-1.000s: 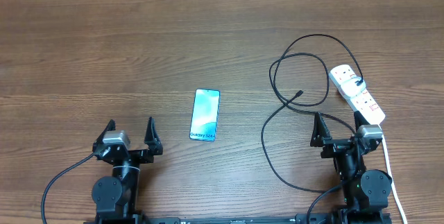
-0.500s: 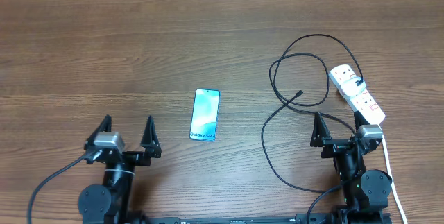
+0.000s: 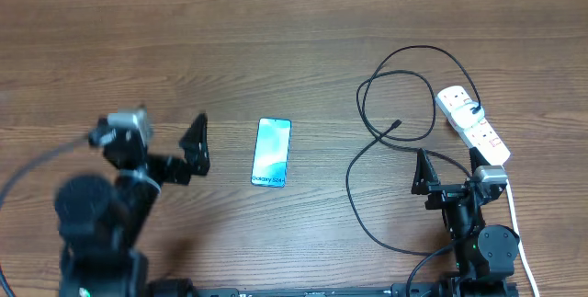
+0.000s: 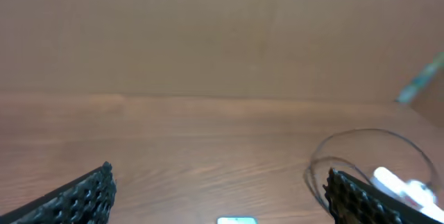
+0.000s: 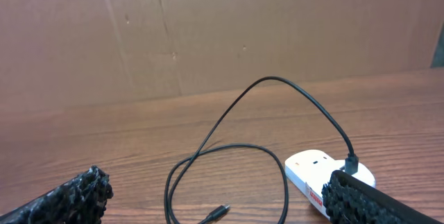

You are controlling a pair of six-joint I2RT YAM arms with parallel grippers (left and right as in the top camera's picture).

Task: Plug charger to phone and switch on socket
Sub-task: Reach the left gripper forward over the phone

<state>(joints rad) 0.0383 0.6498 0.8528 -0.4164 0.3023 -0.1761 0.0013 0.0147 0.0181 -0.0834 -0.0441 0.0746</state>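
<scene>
While left end effector (image 4: pixel 218 175) and right end effector (image 3: pixel 447 164) gape empty, charger (image 5: pixel 267 78) plugged into socket (image 3: pixel 473 124), phone (image 3: pixel 271 153) apart.

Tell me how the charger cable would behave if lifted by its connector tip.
Probably floppy: the charger lies in loose loops, so it should trail. Its plug end looks seated in the socket, so pulling may drag that.

phone (image 3: pixel 271 153) flat on table (image 3: pixel 184 49), mid-width, nearer front edge | socket (image 3: pixel 472 125) near right edge | charger (image 3: pixel 348 185) looped between them, plugged into socket | connector tip (image 3: pixel 396 126) lying loose, well right of phone
</scene>
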